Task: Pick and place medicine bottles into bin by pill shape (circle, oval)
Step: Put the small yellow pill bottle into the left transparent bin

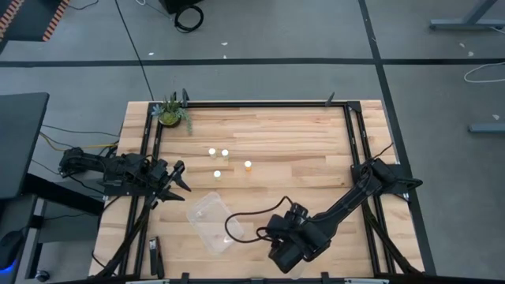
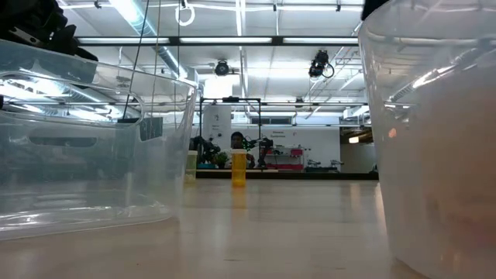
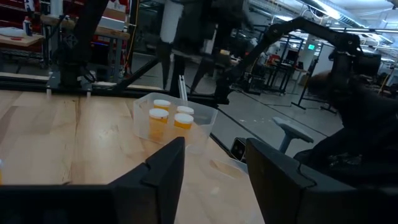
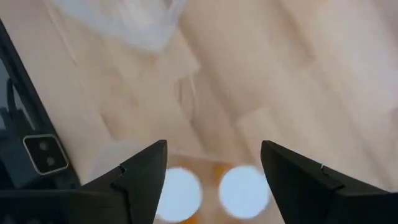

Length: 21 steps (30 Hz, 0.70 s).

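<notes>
Right gripper (image 4: 214, 165) hangs at the table's near edge with its two dark fingers (image 4: 144, 168) spread wide and nothing between them; in the right wrist view two white bottle caps (image 4: 244, 191) lie directly below the gap, inside a clear tub whose rim is only faintly visible. From above, the right arm (image 1: 347, 201) reaches in from the right side and its wrist covers that tub. Just to its left on the wooden table (image 1: 300, 150) sits a second clear bin (image 1: 211, 222), tilted askew and holding nothing. The low view looks between these two tub walls toward an amber bottle (image 2: 239, 167) standing upright farther back.

Left gripper (image 3: 214, 165) hovers over the left edge of the table, its fingers likewise parted and gripping nothing. Its wrist camera looks across at the far tub (image 3: 202, 127) with four amber medicine bottles (image 3: 158, 122) standing inside.

Farther back, near the table's middle, four medicine bottles stand loose: two white-capped ones (image 1: 212, 152) side by side, another (image 1: 217, 174) a little nearer, and one (image 1: 248, 166) off to their right. At the far left corner stands a green potted plant (image 1: 170, 114).
</notes>
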Motion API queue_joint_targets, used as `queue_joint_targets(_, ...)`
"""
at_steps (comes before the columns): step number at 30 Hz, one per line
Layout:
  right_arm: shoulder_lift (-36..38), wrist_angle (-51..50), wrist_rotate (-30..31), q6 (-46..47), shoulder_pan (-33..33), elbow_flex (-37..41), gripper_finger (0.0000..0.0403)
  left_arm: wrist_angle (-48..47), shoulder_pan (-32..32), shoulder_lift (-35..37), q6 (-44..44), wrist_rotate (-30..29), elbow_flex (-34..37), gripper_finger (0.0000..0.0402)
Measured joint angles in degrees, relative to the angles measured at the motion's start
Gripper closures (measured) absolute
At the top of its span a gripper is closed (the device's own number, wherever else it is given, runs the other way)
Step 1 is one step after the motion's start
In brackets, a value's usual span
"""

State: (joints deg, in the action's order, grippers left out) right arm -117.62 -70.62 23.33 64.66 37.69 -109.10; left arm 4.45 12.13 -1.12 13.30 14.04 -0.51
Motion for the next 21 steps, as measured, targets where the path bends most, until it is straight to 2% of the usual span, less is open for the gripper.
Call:
queue_joint_targets(6, 4.33, 0.07, 6.37, -6.73, -1.25, -0.02, 0.0139, 0.0, -0.01, -0.01, 0.0, -0.02, 0.0, 0.0221)
queue_joint_targets(11, 9.66, 3.09, 10.05, -12.82, -2.68, 2.26, 0.0158, 0.0, 0.01, 0.0, 0.0, -0.01, 0.0, 0.0223)
queue_joint_targets(16, 17.34, 10.68, 10.5, -17.97, -5.48, 11.06, 0.0181, 0.0, 0.01, 0.02, 0.0, -0.02, 0.0, 0.0224)
queue_joint_targets(21, 26.69, 24.12, 8.39, -23.49, -8.88, 24.72, 0.0198, 0.0, 0.0, 0.0, 0.0, 0.0, 0.0, 0.0221)
